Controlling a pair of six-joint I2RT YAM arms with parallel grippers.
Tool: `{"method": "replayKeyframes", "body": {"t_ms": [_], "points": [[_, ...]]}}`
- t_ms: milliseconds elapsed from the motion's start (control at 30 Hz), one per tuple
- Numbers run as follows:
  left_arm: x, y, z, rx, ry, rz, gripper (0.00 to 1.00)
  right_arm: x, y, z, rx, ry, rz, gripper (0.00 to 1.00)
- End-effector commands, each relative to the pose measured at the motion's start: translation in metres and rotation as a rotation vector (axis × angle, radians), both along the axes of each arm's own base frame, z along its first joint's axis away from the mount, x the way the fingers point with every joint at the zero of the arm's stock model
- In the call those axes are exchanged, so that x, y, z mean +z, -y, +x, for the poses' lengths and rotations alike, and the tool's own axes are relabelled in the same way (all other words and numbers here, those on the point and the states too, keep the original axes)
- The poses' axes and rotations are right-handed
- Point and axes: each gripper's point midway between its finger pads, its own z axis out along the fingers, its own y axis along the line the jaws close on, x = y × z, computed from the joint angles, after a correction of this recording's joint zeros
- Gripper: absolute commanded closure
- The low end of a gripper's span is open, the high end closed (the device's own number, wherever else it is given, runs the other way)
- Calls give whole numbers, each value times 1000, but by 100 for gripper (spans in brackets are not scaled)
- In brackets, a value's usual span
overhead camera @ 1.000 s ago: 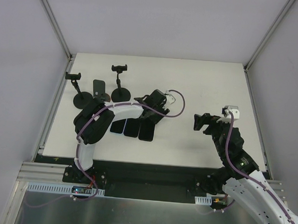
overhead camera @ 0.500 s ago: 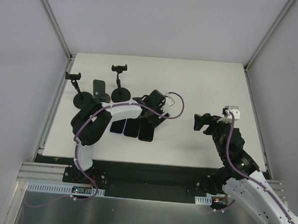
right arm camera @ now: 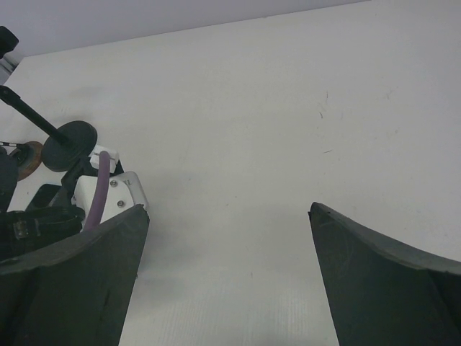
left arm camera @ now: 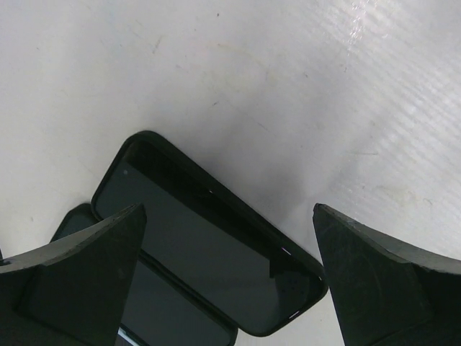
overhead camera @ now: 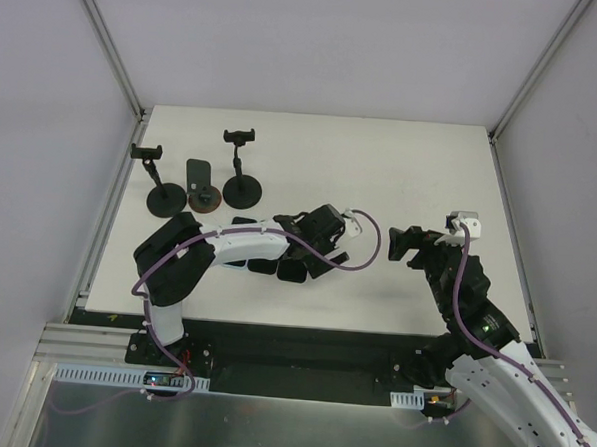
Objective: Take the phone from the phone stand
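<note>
Left gripper: the left gripper hung low over the table, jaws thrown wide apart with nothing between them.
Left fingers: both dark fingers framed the wrist view, one on each side, clear of everything below.
Below the left gripper: a flat phone lay screen-up on the white surface, angled across the view, right under the gap.
Next to it: a second flat phone sat tight against its lower-left edge; whether they overlapped or only touched, I could not tell.
Right gripper: the right gripper hovered over bare table on the right side, jaws wide apart and holding nothing.
Task phone: the phone stood upright in the phone stand with the brown base, at the back left, well apart from both grippers.
Neighbours: a left stand and a rear stand flanked it, each with a small clamp on top.
</note>
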Motion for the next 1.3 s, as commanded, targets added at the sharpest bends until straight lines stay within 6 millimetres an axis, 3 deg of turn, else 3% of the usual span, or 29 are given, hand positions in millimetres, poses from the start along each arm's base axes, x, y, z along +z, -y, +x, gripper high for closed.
{"method": "replayKeyframes", "body": {"t_ms": [0, 367, 567, 767, 900, 967, 1000, 1033, 1067, 1100, 1133, 1167, 1200, 1267], "points": [[-1, -14, 0, 28, 35, 59, 1, 27, -1, 2, 1, 61, 50, 4], [-11, -43, 3, 87, 76, 177, 1, 29, -2, 2, 3, 66, 53, 4], [-6, -50, 6, 115, 103, 197, 1, 29, -1, 1, 3, 66, 53, 4], [21, -40, 11, 141, 127, 118, 1, 36, 3, -1, -6, 77, 47, 3], [65, -36, 16, 209, 125, -60, 1, 46, 17, -5, -43, 107, 12, 4], [83, -49, 27, 280, 125, -130, 1, 50, 22, -7, -61, 116, 2, 4], [105, -56, 30, 330, 137, -207, 1, 53, 25, -8, -70, 123, 1, 4], [115, -62, 32, 367, 133, -252, 1, 54, 28, -9, -79, 126, -11, 4], [121, -82, 41, 438, 135, -283, 1, 55, 30, -10, -85, 127, -15, 4], [143, -93, 41, 493, 151, -364, 1, 56, 34, -10, -103, 128, -22, 4], [150, -99, 40, 511, 131, -416, 1, 57, 37, -11, -113, 129, -28, 4], [151, -126, 48, 594, 130, -444, 1, 58, 40, -12, -124, 127, -44, 4], [171, -139, 45, 650, 142, -536, 1, 58, 45, -12, -143, 126, -51, 4], [176, -178, 47, 767, 136, -611, 1, 58, 51, -14, -164, 123, -74, 4]]}}
